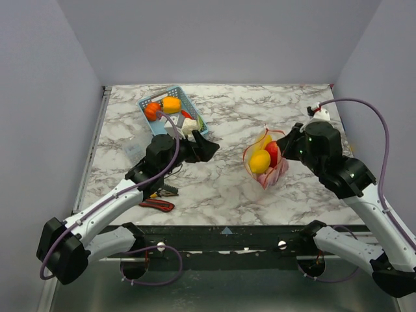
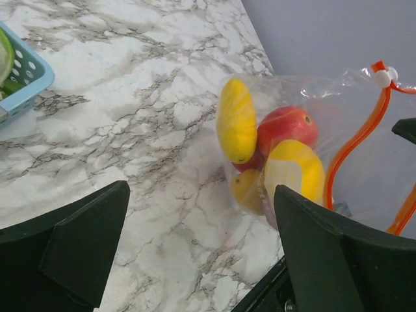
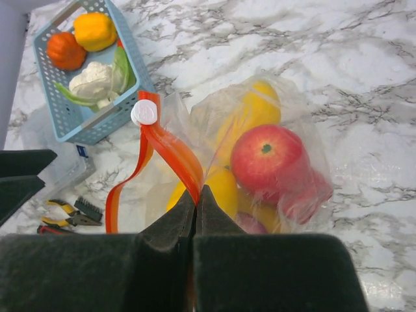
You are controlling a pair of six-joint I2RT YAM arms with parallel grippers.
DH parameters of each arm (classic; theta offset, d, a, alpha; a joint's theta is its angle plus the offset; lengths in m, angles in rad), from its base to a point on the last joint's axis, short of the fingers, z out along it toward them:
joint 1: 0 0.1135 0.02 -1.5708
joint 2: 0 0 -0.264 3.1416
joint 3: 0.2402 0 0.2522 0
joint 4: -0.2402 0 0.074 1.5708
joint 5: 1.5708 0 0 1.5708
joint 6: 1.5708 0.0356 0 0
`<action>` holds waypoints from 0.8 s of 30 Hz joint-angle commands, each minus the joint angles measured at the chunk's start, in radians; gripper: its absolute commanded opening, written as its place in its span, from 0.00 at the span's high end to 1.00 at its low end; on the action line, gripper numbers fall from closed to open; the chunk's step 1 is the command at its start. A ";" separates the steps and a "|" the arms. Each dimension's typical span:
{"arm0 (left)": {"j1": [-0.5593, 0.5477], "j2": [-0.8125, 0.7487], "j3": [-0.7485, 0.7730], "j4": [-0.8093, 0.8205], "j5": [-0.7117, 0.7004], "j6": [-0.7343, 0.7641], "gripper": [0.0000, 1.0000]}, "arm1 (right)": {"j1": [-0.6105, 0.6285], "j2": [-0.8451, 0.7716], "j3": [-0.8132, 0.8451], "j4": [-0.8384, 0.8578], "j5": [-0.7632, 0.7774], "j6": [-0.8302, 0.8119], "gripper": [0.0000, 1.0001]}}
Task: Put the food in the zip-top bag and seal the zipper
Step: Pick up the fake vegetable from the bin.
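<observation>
The clear zip-top bag (image 1: 265,170) stands right of centre. It holds yellow fruits (image 3: 253,110) and a red apple (image 3: 266,156). My right gripper (image 3: 196,192) is shut on the orange-red zipper (image 3: 172,153) at the bag's mouth, which hangs open in a loop, with its white slider (image 3: 144,112) at the far end. My left gripper (image 1: 207,148) is open and empty, well above the table left of the bag (image 2: 286,91). An orange pumpkin (image 1: 151,111), a yellow pepper (image 1: 171,104) and a white cauliflower (image 1: 189,126) lie in the basket.
The blue lattice basket (image 1: 162,92) sits at the back left, just behind my left arm. Red-handled tools (image 1: 157,203) lie near the front left edge. A small clear packet (image 1: 133,149) lies left of my left arm. Grey walls close in three sides.
</observation>
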 commanded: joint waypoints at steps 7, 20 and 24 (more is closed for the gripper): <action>0.147 0.024 0.052 -0.063 0.040 0.021 0.05 | -0.004 0.041 -0.119 0.044 -0.046 0.007 1.00; 0.365 0.506 0.492 -0.390 0.163 0.198 0.11 | -0.004 0.057 -0.108 0.037 -0.027 -0.004 1.00; 0.382 0.593 0.518 -0.369 0.135 0.166 0.12 | -0.005 0.056 -0.100 0.024 -0.017 -0.009 1.00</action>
